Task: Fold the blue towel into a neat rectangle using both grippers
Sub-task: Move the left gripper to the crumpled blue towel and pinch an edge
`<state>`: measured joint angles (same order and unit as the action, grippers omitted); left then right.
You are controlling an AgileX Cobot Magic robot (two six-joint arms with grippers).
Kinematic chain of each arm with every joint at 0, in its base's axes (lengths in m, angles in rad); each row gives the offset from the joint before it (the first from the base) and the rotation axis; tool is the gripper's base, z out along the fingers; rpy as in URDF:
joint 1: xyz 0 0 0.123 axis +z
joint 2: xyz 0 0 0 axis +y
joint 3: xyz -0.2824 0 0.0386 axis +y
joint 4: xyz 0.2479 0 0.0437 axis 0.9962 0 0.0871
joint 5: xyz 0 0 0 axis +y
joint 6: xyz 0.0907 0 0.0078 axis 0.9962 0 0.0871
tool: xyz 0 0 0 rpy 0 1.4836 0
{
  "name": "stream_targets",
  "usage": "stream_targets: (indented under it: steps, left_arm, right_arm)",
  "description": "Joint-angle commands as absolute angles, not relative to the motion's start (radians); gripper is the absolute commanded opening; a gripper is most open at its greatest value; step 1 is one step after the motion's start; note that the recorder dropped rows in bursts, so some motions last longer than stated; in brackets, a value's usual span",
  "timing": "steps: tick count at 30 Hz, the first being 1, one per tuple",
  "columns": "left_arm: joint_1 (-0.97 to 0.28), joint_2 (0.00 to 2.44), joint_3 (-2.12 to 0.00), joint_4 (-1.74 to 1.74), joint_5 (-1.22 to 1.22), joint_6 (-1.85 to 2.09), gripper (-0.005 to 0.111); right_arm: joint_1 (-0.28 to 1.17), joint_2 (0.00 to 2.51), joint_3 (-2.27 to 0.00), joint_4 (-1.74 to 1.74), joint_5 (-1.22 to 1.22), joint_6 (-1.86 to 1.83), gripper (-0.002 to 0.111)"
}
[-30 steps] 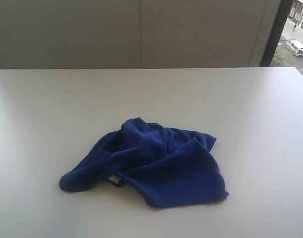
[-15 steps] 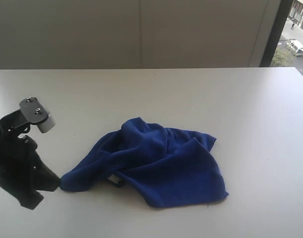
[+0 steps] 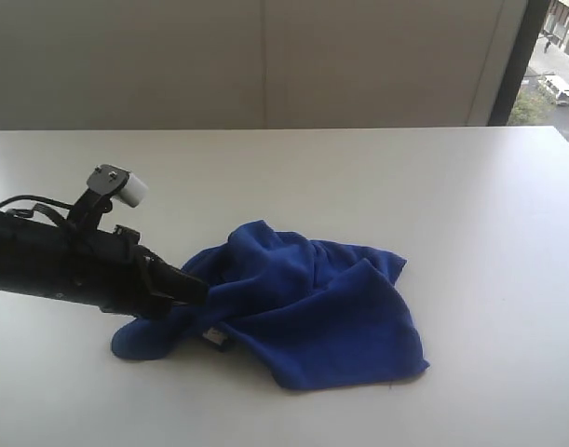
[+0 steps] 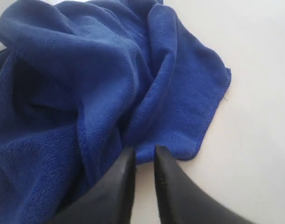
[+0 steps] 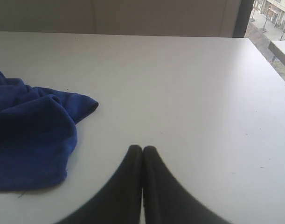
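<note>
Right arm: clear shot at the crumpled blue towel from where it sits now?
Probably yes. The right tool, shut, sits off the crumpled royal-blue microfibre towel with only bare white table between them; nothing stands in the way. It would have to open before gripping.

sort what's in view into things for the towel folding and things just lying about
For the job: crumpled royal-blue microfibre towel; left black pincer; right black pincer.
Just there: white tabletop; grey wall panels; window showing a street.

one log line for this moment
blue towel: crumpled | left gripper: at towel edge, slightly open | right gripper: shut, off towel
</note>
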<state>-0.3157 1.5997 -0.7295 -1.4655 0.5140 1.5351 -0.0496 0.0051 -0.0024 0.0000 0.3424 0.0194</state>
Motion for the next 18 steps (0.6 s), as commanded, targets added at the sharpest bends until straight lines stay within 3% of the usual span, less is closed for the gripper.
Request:
stream_targets:
  steps: [1,3,18]
  left_arm:
    - [-0.321,1.677,-0.736,-1.592,0.545,1.615,0.045]
    - [-0.321,1.705,-0.736,-1.62,0.545,1.656,0.05]
    - [-0.321,1.786,-0.739,-1.744,0.579,1.781,0.05]
  right_arm:
    - [-0.047,0.0,0.0,0.0,0.335,0.022,0.0]
    - [-0.047,0.0,0.0,0.0,0.335,0.022,0.0]
    - [-0.047,0.0,0.0,0.0,0.335,0.022,0.0]
